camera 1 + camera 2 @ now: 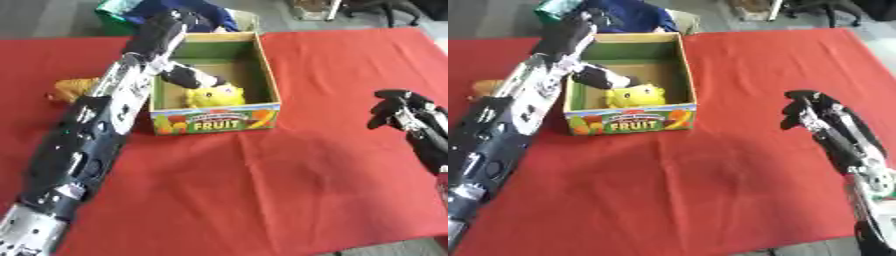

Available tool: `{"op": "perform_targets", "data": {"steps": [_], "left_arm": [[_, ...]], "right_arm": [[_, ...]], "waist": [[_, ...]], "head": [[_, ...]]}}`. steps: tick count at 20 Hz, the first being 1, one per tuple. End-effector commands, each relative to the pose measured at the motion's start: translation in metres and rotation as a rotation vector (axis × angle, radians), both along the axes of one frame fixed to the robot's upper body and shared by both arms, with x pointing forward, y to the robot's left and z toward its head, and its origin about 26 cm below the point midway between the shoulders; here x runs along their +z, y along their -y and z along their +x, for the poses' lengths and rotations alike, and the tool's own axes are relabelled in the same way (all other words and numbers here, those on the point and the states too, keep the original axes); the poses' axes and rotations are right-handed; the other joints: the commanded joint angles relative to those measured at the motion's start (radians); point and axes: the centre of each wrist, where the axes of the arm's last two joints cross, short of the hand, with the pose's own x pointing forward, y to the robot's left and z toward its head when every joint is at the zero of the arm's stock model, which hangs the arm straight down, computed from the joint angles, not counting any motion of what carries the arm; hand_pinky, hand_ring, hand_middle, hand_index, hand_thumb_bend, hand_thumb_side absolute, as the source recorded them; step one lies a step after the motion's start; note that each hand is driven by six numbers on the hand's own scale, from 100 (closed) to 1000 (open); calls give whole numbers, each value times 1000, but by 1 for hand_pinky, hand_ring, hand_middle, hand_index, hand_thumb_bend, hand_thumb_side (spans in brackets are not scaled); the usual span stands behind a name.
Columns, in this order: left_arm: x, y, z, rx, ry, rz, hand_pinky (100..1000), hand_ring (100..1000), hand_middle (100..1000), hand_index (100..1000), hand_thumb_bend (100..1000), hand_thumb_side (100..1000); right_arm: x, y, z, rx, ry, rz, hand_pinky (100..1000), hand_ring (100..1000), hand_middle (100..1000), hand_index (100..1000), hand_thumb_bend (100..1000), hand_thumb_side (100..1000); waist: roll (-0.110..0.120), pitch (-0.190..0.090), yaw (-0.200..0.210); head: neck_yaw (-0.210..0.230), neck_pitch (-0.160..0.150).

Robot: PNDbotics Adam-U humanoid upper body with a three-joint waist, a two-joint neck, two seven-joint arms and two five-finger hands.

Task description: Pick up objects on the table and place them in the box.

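Left eye view: box (259,75) long axis runs away, holding yellow toy (213,95).

I see a red cloth (289,190) covering the surface, running nearly edge to edge in both views, lightly creased near the middle. Behind its far edge there's grey floor (52,17). At the far left I see a green bin (555,7) with something blue (627,12) piled in or over it, cannot tell what it is. At the top right there's a dark chair base (385,7) on the floor, with a pale upright leg or post (773,9) just beside it. A brownish object (306,7) sits near that, too blurred to name. Floor also shows at the lower right corner (815,247).
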Motion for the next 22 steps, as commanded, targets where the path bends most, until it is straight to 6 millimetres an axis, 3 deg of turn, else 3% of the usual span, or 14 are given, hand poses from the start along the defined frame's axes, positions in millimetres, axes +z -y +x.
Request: {"op": "perform_targets", "data": {"steps": [1, 8, 16, 19, 22], "left_arm": [[25, -32, -11, 30, 95, -44, 742, 703, 669, 804, 704, 471], [12, -84, -42, 115, 77, -117, 716, 669, 624, 783, 630, 429], [-2, -111, -82, 177, 16, -240, 700, 650, 605, 772, 543, 364], [1, -118, -85, 197, -43, -252, 703, 662, 614, 776, 513, 326], [5, -130, -76, 211, -120, -238, 706, 679, 628, 778, 509, 295]], "right_arm": [[8, 9, -1, -21, 20, -22, 569, 527, 545, 771, 100, 587], [7, 11, -2, -28, 23, -16, 569, 527, 545, 771, 100, 586], [5, 11, -3, -26, 12, -20, 569, 527, 545, 771, 100, 586], [3, 11, -4, -24, 7, -21, 569, 527, 545, 771, 100, 588], [3, 11, -4, -21, 4, -23, 569, 527, 545, 771, 100, 588]], "waist": [[-2, -24, 9], [-10, -33, 54], [-8, -43, 74], [-9, -46, 73], [-9, -47, 70]], "head": [[-13, -7], [-28, -2], [-29, 12], [-29, 12], [-30, 13]]}}
